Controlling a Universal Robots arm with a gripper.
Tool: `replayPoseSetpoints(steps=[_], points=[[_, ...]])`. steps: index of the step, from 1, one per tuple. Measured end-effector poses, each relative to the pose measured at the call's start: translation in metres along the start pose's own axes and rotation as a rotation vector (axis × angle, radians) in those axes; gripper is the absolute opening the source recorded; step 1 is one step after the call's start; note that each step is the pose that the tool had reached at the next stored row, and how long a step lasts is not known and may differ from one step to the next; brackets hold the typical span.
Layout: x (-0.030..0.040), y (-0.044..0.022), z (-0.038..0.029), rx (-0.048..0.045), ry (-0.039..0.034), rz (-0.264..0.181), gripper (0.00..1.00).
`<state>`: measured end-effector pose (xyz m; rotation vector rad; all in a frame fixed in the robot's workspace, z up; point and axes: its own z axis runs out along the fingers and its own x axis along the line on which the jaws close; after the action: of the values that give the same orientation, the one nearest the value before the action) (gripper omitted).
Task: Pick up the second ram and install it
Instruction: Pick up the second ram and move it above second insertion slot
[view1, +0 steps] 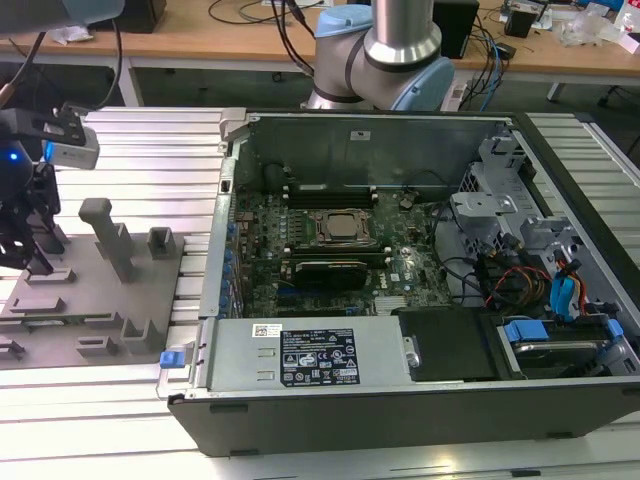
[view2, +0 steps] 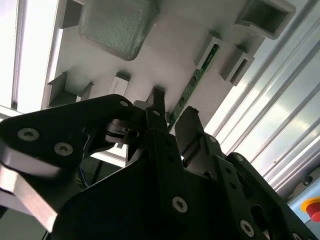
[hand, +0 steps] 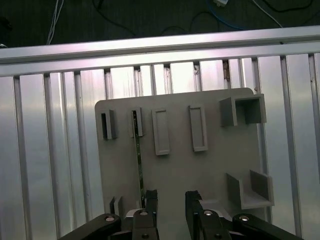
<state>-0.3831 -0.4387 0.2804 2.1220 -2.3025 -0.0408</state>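
Observation:
The second ram (hand: 138, 155) is a thin green stick standing on edge in a slotted holder on the grey fixture plate (hand: 180, 165). In the second wrist view the ram (view2: 196, 80) runs from a slot toward my black fingers (view2: 159, 107). My gripper (hand: 171, 197) hangs just above the plate, open, with the stick's near end at one finger (hand: 151, 199); nothing is clamped. In the exterior view my gripper (view1: 38, 262) is over the plate (view1: 90, 300) at the exterior view's left, away from the open computer case (view1: 400, 260).
The motherboard (view1: 340, 240) lies inside the case with a CPU socket (view1: 340, 227) and long black slots (view1: 330, 190) beside it. Grey posts (view1: 110, 235) and blocks stand on the fixture plate. Ribbed aluminium rails (hand: 60, 150) surround the plate. Cables and drive bays (view1: 540, 270) fill the case's right side.

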Motion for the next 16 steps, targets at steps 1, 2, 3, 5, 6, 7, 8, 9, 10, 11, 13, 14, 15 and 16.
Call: replayPoseSetpoints(steps=[1, 2, 3, 5, 6, 7, 8, 9, 10, 11, 13, 14, 15, 16], points=[[0.0000, 0.0000, 0.0014, 0.0000, 0.0000, 0.000, 0.36], [0.0000, -0.0001, 0.0031, 0.0000, 0.0000, 0.000, 0.36], [0.0001, -0.0003, 0.0114, 0.0000, 0.0000, 0.000, 0.36], [0.0002, -0.0004, 0.0147, 0.0000, 0.0000, 0.000, 0.36], [0.0002, -0.0004, 0.0151, 0.0000, 0.0000, 0.000, 0.36], [0.0002, -0.0004, 0.0162, 0.0001, 0.0000, 0.000, 0.36], [0.0002, -0.0005, 0.0181, 0.0000, 0.0000, 0.000, 0.36], [0.0002, -0.0005, 0.0190, -0.0001, 0.0000, 0.000, 0.36], [0.0002, -0.0005, 0.0198, 0.0000, 0.0000, 0.000, 0.36], [0.0002, -0.0005, 0.0207, 0.0000, 0.0000, 0.000, 0.36], [0.0002, -0.0006, 0.0225, 0.0000, 0.0000, 0.000, 0.36], [0.0002, -0.0006, 0.0234, 0.0000, 0.0000, 0.000, 0.36], [0.0003, -0.0006, 0.0241, 0.0000, 0.0000, 0.000, 0.36], [0.0003, -0.0007, 0.0253, 0.0000, 0.0000, 0.000, 0.36]])
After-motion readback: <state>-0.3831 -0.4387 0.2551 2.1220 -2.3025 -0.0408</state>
